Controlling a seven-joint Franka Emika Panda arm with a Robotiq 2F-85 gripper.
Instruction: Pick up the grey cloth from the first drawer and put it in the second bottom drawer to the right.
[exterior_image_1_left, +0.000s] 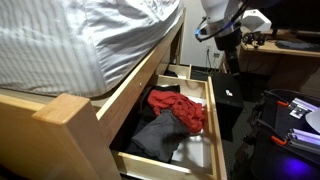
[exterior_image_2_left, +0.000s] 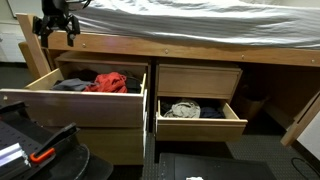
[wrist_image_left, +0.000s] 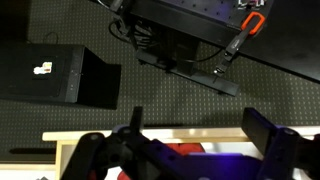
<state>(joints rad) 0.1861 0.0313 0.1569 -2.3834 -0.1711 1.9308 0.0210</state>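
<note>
The grey cloth (exterior_image_1_left: 158, 132) lies in the open left drawer (exterior_image_1_left: 213, 120), next to a red cloth (exterior_image_1_left: 181, 108). Both also show in an exterior view, the grey cloth (exterior_image_2_left: 70, 85) left of the red cloth (exterior_image_2_left: 110, 81). The lower right drawer (exterior_image_2_left: 200, 126) stands open with light and dark cloths (exterior_image_2_left: 185, 109) inside. My gripper (exterior_image_1_left: 229, 48) hangs high above the far end of the left drawer, beside the bed; it also shows in an exterior view (exterior_image_2_left: 55, 25). In the wrist view the gripper (wrist_image_left: 196, 116) is open and empty, with the drawer's wooden edge and a bit of red cloth below it.
A bed with a striped mattress (exterior_image_1_left: 80, 40) overhangs the drawers. A closed drawer (exterior_image_2_left: 198, 80) sits above the open right one. Black equipment (exterior_image_2_left: 35, 150) stands on the floor in front. A black box (wrist_image_left: 55, 75) and a desk frame (wrist_image_left: 190, 40) stand on the carpet.
</note>
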